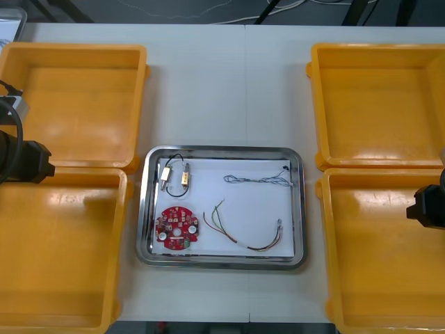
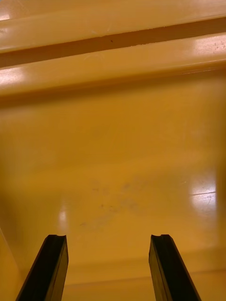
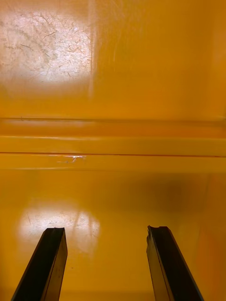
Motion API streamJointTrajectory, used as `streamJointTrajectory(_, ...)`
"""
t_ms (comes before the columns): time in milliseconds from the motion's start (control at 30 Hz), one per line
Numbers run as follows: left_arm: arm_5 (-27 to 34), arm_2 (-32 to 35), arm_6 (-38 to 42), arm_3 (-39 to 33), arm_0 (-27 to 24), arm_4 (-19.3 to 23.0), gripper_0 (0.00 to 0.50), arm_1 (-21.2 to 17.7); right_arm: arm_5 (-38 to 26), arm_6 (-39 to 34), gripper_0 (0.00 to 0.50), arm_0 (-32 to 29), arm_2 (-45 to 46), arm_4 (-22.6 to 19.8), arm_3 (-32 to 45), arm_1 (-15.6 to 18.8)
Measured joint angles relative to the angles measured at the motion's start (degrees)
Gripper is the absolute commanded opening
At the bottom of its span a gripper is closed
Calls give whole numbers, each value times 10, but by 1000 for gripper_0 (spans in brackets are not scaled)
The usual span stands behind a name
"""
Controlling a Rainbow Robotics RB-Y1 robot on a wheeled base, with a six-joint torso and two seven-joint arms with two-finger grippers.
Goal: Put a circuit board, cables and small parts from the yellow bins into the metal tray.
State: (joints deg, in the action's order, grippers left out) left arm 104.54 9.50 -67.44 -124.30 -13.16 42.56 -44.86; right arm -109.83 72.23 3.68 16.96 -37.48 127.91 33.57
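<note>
In the middle of the light table [image 1: 229,83], between the yellow bins [image 1: 69,104]: the metal tray [image 1: 221,149], white inside. Holds the round red circuit board [image 1: 176,228] in its near left corner (near meaning the robot's side). Beyond the board, a black cable [image 1: 174,157] looped by two small metal parts [image 1: 185,178]. Along the far right, a twisted blue and white cable [image 1: 257,180]; nearer, a red and yellow cable [image 1: 243,233] curving rightward.

Left gripper [image 3: 106,230]: fingers spread wide, gripping nothing, over bare bin floor beside the ridge where two bins meet. Right gripper [image 2: 108,236]: likewise released and empty, above bare bin floor near a rim. Left arm [image 1: 21,161] at the table's left edge, right arm [image 1: 430,207] at its right edge, both well apart from the tray.
</note>
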Motion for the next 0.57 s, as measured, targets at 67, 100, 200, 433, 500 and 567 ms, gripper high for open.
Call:
streamJointTrajectory(67, 0, 0, 0, 0, 0, 1, 500, 0, 0, 0, 500, 0, 0, 0, 0, 0)
streamJointTrajectory(100, 0, 0, 0, 0, 0, 2, 500, 0, 0, 0, 500, 0, 0, 0, 0, 0)
streamJointTrajectory(200, 0, 0, 0, 0, 0, 7, 500, 0, 0, 0, 500, 0, 0, 0, 0, 0)
streamJointTrajectory(433, 1, 0, 0, -5, 0, 13, 500, -1, 0, 0, 500, 0, 0, 0, 0, 0)
streamJointTrajectory(500, 2, 0, 0, -6, 0, 13, 500, -1, 0, 0, 500, 0, 0, 0, 0, 0)
streamJointTrajectory(567, 5, 0, 0, -9, 0, 13, 500, -1, 0, 0, 500, 0, 0, 0, 0, 0)
